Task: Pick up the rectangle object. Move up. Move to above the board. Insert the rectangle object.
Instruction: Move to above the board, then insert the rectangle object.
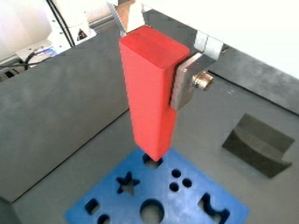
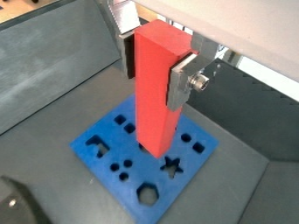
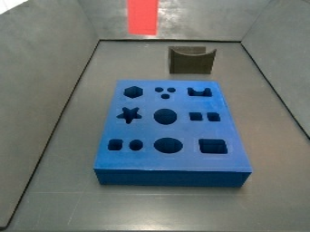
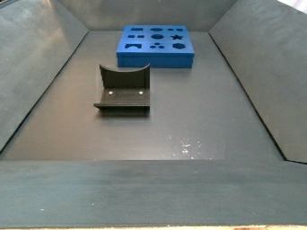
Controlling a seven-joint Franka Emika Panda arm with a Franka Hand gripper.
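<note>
Grey floor [image 4: 180, 126]: dark, walled on all sides, filling every view.

Board [image 3: 169, 127]: thick blue slab, centre of a side view, upper centre of another [image 4: 156, 47]; dark cut-outs across top (star, circles, squares, hexagon). Seen in both wrist views beneath the bar [image 1: 176, 197] [image 2: 117, 149].

Rectangle object [image 1: 149, 87]: red-orange bar, upright, held well clear of the floor; lower end over the board in both wrist views [image 2: 158, 87]. Only its lower part in frame at top of a side view [image 3: 143, 15]; absent from the other side view.

Fixture [image 4: 122, 90]: dark bracket on base plate, apart from board; top centre-right in a side view [image 3: 191, 59].

Gripper [image 1: 158, 70]: silver finger plates pressed against opposite faces of the bar, clamped on it; also [image 2: 158, 70].

Step in hand, by judgement: moving above board, insertion pending. Advice: keep bar vertical, line its end up squarely with matching rectangular slot before descending; lower slowly, release only once seated.
</note>
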